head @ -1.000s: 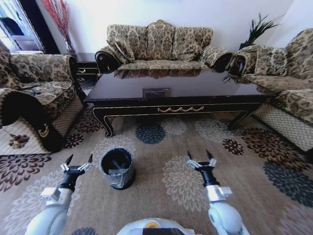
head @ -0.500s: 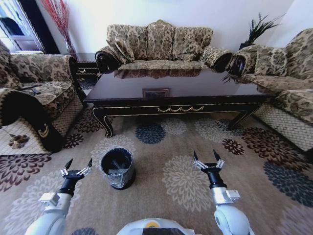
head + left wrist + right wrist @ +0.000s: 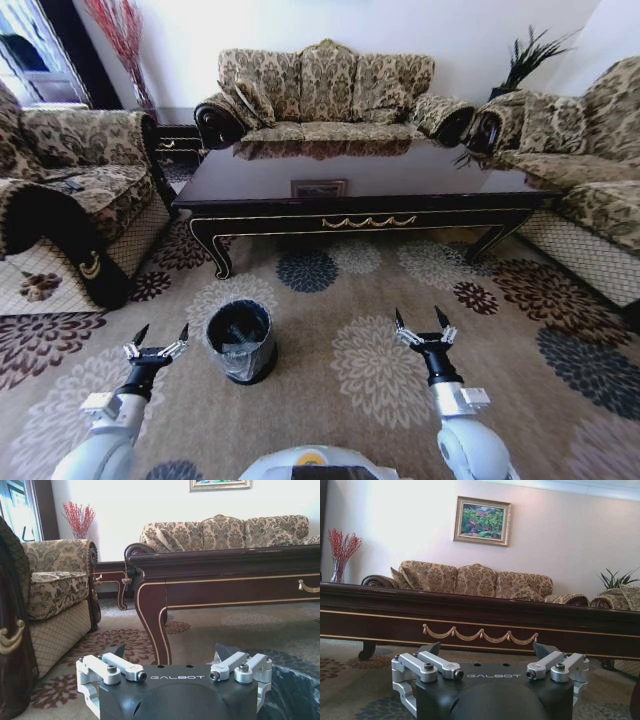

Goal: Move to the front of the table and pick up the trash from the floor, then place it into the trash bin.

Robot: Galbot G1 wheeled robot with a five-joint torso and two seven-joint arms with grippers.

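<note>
home living room | sofas (image 3: pixel 325 85) | coffee table (image 3: pixel 360 185) | patterned carpet (image 3: pixel 330 330) | framed painting (image 3: pixel 481 521)

The room is bright with daylight, which enters through a window (image 3: pixel 28 50) at the far left of the head view and blows out to near white there. The pale back wall (image 3: pixel 400 25) is evenly lit and slightly washed out in both wrist views. The glossy top of the table (image 3: pixel 360 175) acts like a mirror, carrying a soft reflection of the sofa (image 3: pixel 330 90) behind it. Beneath the table lies a dark shadow on the floor (image 3: pixel 370 370). The head view bends strongly toward its edges, curving straight lines. In the wrist views the near gripper bodies look sharp, while the distant furniture is slightly soft.
</note>
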